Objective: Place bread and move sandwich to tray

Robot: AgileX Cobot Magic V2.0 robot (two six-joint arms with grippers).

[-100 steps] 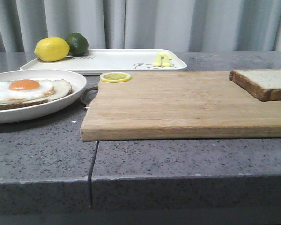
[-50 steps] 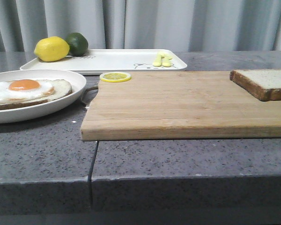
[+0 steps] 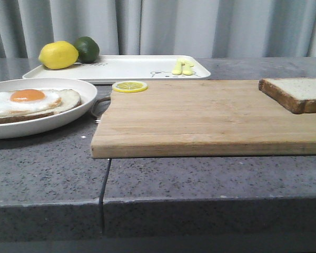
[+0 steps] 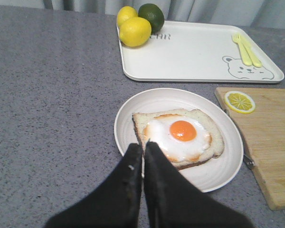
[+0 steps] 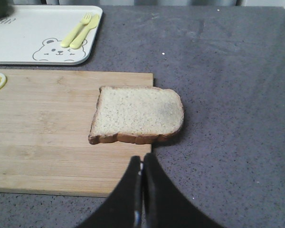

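Observation:
The bread (image 3: pixel 299 93) (image 5: pixel 137 114) lies flat at the right end of the wooden cutting board (image 3: pixel 210 117), overhanging its edge. One egg-topped slice, the sandwich (image 3: pixel 29 103) (image 4: pixel 178 136), rests on a round white plate (image 3: pixel 68 117) (image 4: pixel 218 166) on the left. Behind both stands the white tray (image 3: pixel 131 68) (image 4: pixel 190 52). My left gripper (image 4: pixel 143 146) hovers shut above the plate's near rim, holding nothing. My right gripper (image 5: pixel 142 159) is shut and empty over the board's edge, just short of the bread. Neither gripper shows in the front view.
On the tray sit a lemon (image 3: pixel 58 55), a lime (image 3: pixel 87 49) and yellow-green cutlery (image 3: pixel 182 67); the left wrist view shows a second lemon (image 4: pixel 127 14). A lemon slice (image 3: pixel 129 86) lies on the board's far left corner. The grey counter has a seam (image 3: pixel 104 184) and a front edge.

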